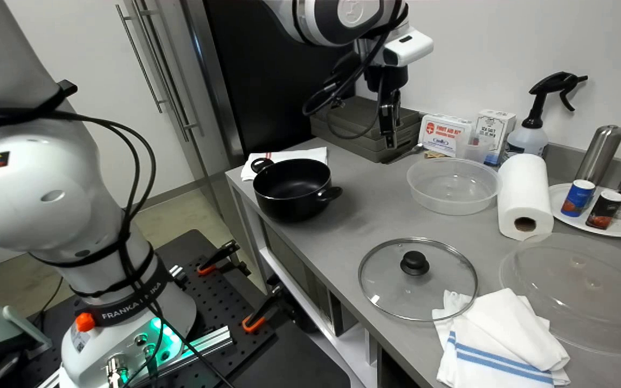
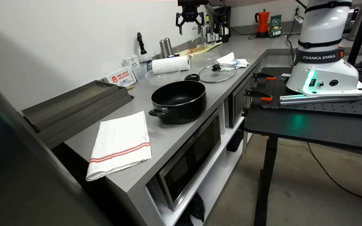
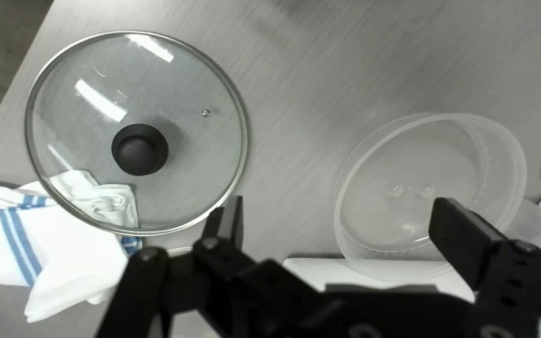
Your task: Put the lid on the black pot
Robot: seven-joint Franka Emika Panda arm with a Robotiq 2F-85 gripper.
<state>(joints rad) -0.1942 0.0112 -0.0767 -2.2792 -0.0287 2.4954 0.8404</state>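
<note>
The lid point(image 1: 417, 284) is clear glass with a metal rim and black knob. It lies knob up on the grey counter, its edge partly over a folded white cloth; it also shows in an exterior view point(image 2: 218, 74) and the wrist view point(image 3: 176, 169). The black pot point(image 1: 292, 202) stands upright and uncovered nearer the counter's end, also in an exterior view point(image 2: 184, 106); it is out of the wrist view. My gripper point(image 3: 338, 204) is open and empty, high above the counter in both exterior views point(image 1: 390, 141) point(image 2: 189, 32). In the wrist view the lid lies left of its fingers.
A clear bowl point(image 1: 445, 202), paper towel roll point(image 1: 525, 194), larger clear dish point(image 1: 585, 302) and blue-striped cloth point(image 1: 499, 345) surround the lid. Dark trays point(image 2: 80, 103), a first aid box point(image 2: 121, 77) and spray bottle point(image 2: 145, 56) line the wall. A red-striped cloth point(image 2: 121, 138) lies beside the pot.
</note>
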